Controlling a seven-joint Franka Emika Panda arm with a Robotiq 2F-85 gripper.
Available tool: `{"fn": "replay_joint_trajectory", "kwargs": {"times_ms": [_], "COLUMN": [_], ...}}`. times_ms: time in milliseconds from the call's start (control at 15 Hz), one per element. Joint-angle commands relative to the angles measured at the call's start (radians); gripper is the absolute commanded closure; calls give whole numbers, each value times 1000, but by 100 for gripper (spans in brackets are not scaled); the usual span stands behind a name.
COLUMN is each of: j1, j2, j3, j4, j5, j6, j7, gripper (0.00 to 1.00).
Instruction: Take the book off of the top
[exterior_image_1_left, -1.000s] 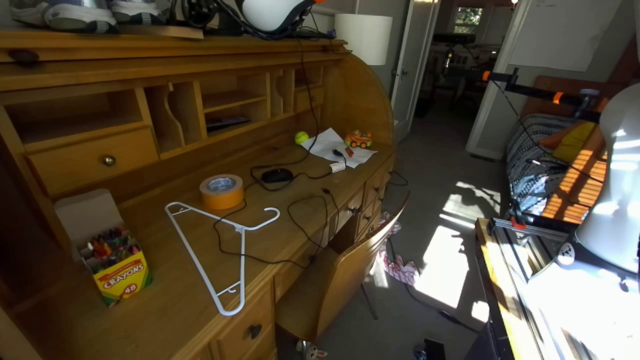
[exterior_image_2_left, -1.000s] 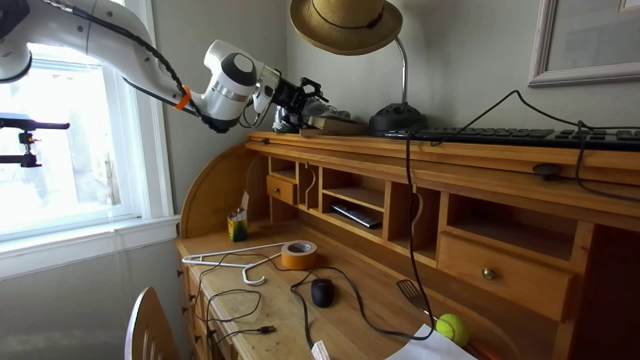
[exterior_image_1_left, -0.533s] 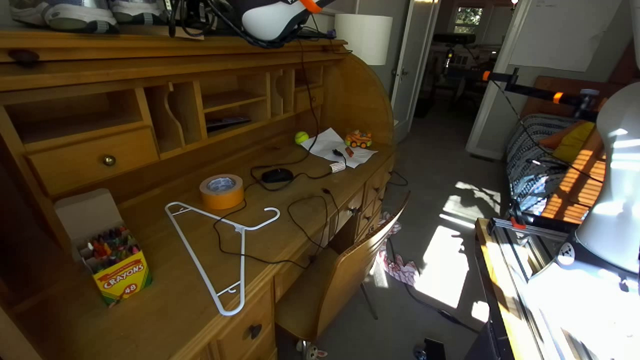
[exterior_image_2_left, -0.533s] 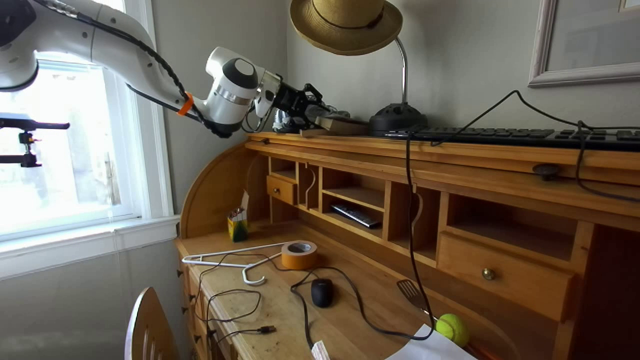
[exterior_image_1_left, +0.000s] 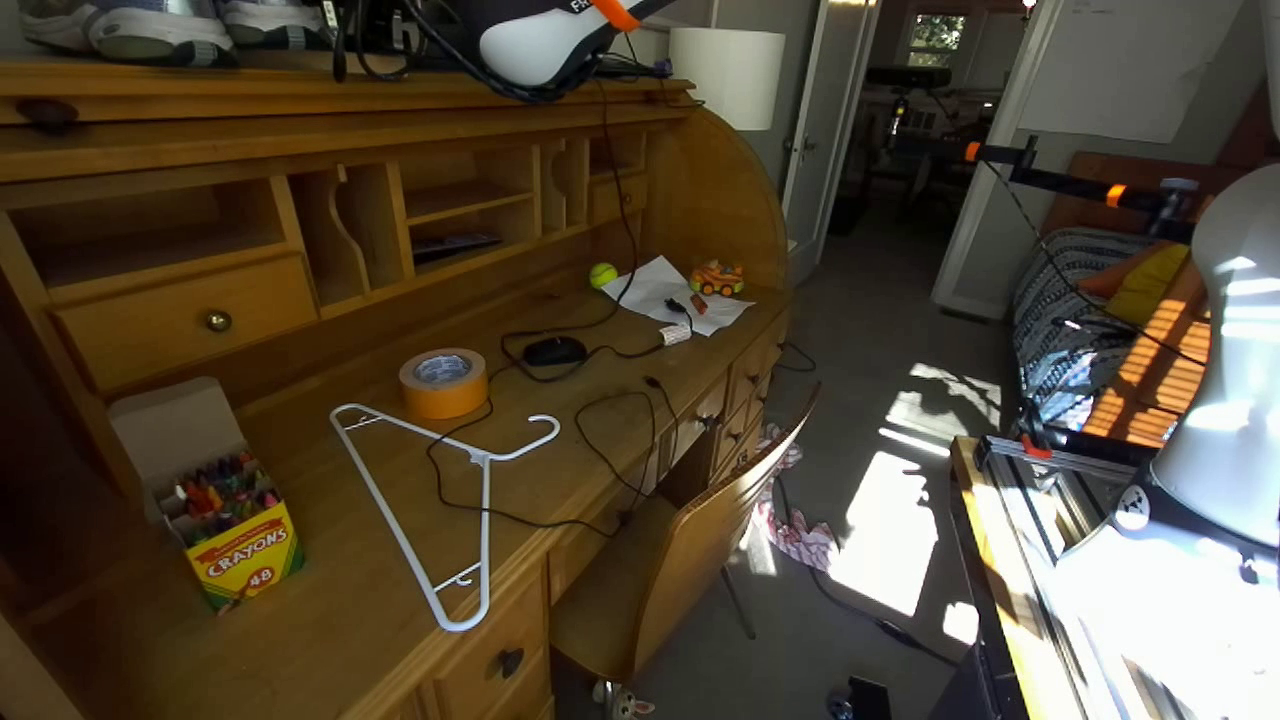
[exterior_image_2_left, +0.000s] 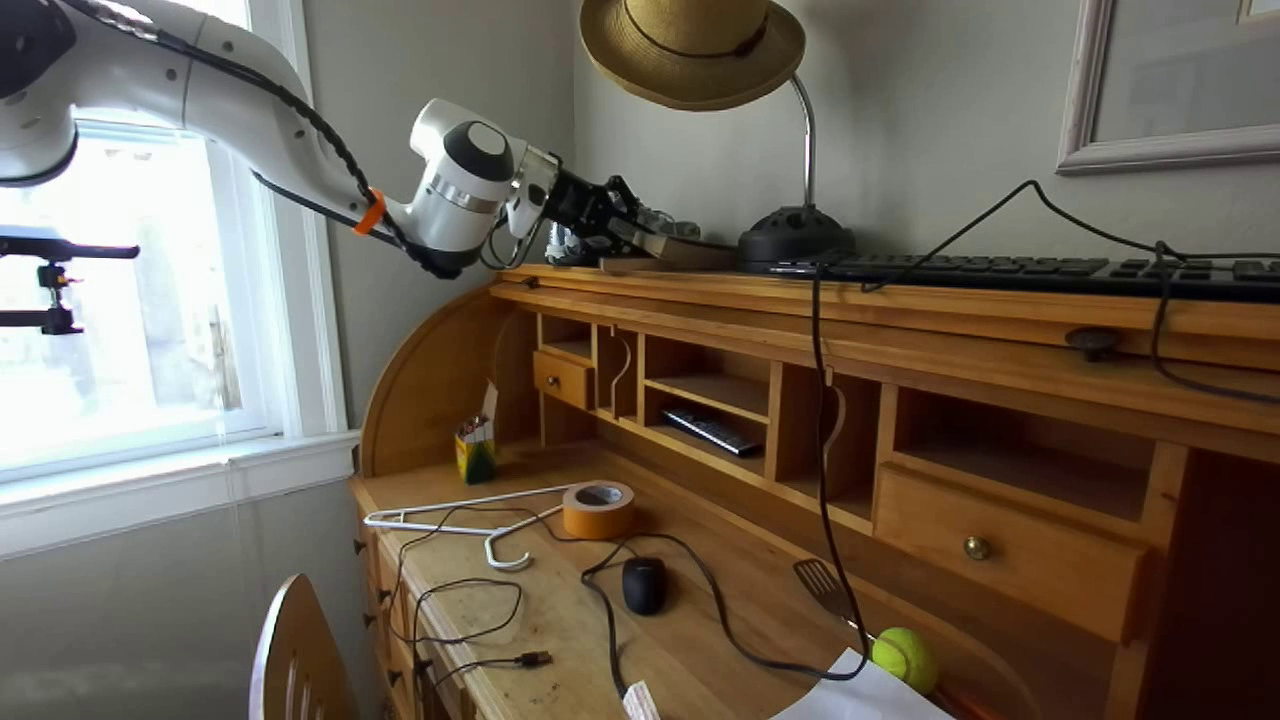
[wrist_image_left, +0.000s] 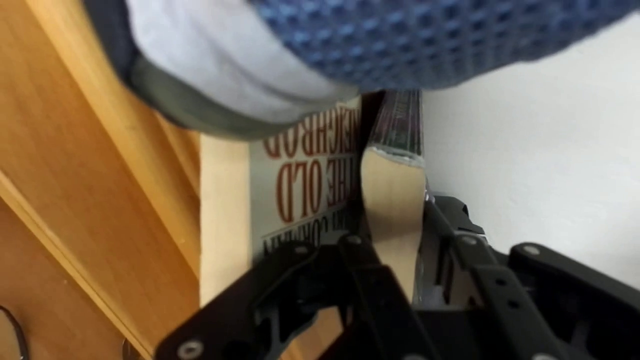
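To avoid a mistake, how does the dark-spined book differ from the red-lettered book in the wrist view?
The dark-spined book shows its spine, the red-lettered book its cover. The dark-spined book is between the jaws of the gripper; the red-lettered book is outside them. Both show pale page edges and are partly hidden by a shoe.

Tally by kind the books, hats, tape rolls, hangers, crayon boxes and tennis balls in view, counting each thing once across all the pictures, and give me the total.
Books: 2 (upper book, lower book)
Hat: 1
Tape roll: 1
Hanger: 1
Crayon box: 1
Tennis ball: 1
Total: 7
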Motion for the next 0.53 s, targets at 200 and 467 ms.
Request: {"fn": "replay_joint_trajectory", "kwargs": {"times_ms": [200, 467], "j1": [132, 201], "j2": [-160, -330], "j3": [-108, -87], "j4": [-125, -279], "j5": [-68, -103], "j6": [-61, -133], "j7": [-13, -153], "gripper": [93, 93]}}
